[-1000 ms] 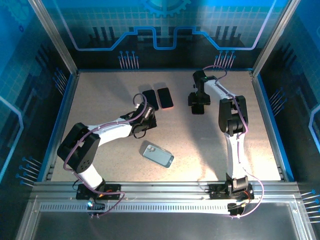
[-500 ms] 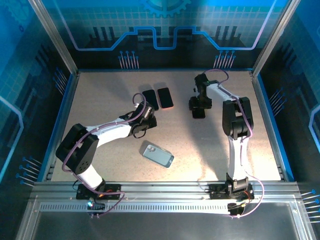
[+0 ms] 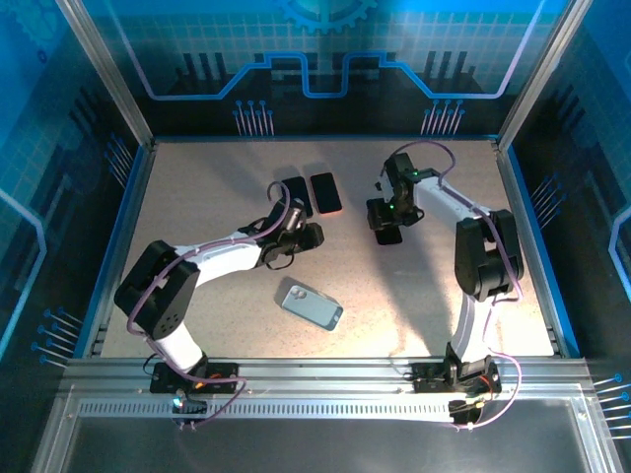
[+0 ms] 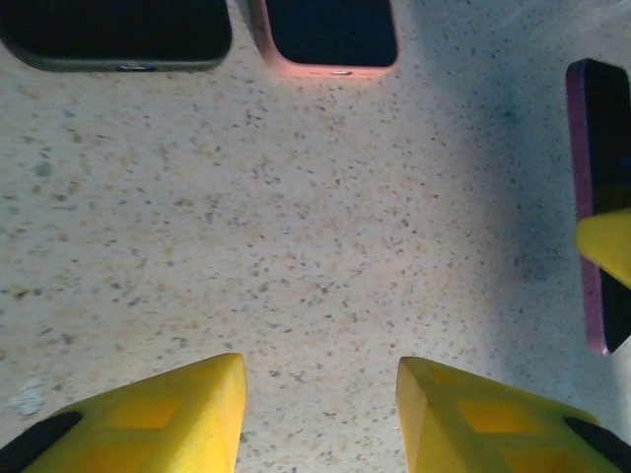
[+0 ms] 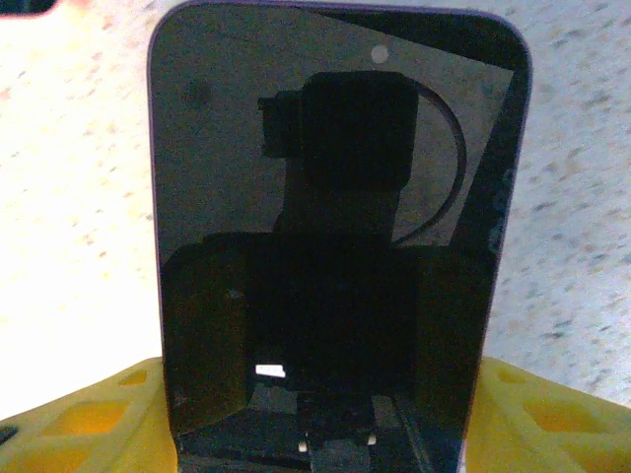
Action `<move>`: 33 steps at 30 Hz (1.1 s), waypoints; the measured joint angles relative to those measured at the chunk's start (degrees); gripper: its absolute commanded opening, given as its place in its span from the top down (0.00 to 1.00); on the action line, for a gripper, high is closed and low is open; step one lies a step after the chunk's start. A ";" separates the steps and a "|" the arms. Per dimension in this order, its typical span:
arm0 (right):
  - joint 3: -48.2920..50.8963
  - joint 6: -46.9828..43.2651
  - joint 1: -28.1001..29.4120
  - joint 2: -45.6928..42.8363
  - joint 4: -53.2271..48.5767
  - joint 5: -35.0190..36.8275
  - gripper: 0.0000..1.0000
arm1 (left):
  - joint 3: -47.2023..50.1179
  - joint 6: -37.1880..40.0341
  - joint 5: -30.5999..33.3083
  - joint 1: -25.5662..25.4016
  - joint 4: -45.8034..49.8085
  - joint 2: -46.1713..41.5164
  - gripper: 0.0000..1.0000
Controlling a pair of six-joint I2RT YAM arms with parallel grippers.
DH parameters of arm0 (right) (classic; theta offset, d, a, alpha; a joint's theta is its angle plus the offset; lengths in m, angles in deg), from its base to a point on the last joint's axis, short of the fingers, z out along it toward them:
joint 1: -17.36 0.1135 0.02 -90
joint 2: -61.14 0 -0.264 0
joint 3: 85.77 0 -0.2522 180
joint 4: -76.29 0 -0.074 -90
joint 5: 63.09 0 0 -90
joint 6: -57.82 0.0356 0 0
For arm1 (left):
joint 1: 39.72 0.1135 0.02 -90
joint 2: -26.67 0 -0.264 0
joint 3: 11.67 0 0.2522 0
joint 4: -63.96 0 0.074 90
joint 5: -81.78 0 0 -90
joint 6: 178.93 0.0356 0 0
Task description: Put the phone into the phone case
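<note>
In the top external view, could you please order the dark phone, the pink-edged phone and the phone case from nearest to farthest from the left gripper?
1. and 2. The dark phone, just beyond the left gripper and slightly left, and the pink-edged phone, just beyond it and slightly right, are too close to call.
3. The phone case lies on the near side, toward the arm bases.

— What lies at the upper centre of the top view?
— A pink-rimmed phone [image 3: 325, 192] and a dark-rimmed phone [image 3: 299, 192], just beside each other on the speckled table [image 3: 197, 177], a slim gap between.
— And along the top edge?
— A blue circuit-patterned wall [image 3: 197, 49].
</note>
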 measured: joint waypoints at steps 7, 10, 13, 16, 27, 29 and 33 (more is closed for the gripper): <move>5.09 -0.22 3.98 -4.17 1.05 -2.75 0.52 | -1.11 -1.66 -5.11 -0.02 -4.68 1.38 0.54; 6.67 -0.20 5.01 -5.79 1.68 -4.04 0.52 | -1.70 -2.36 -6.75 0.00 -6.60 2.29 0.53; 7.58 -0.20 5.84 -7.08 2.12 -5.25 0.52 | -2.62 -3.30 -8.15 -0.02 -8.04 4.13 0.52; 7.63 -0.15 6.60 -7.72 2.40 -6.43 0.53 | -2.71 -3.89 -9.51 -0.02 -9.11 5.66 0.51; 7.65 0.48 8.00 -8.96 2.67 -9.29 0.53 | -2.71 -5.79 -10.99 -0.02 -13.18 6.71 0.50; 7.65 0.55 8.20 -8.96 2.69 -9.25 0.53 | -2.71 -6.03 -10.99 -0.02 -13.40 6.71 0.49; 8.00 0.87 8.33 -8.98 3.04 -9.27 0.53 | -2.71 -6.32 -10.97 -0.02 -13.57 6.73 0.49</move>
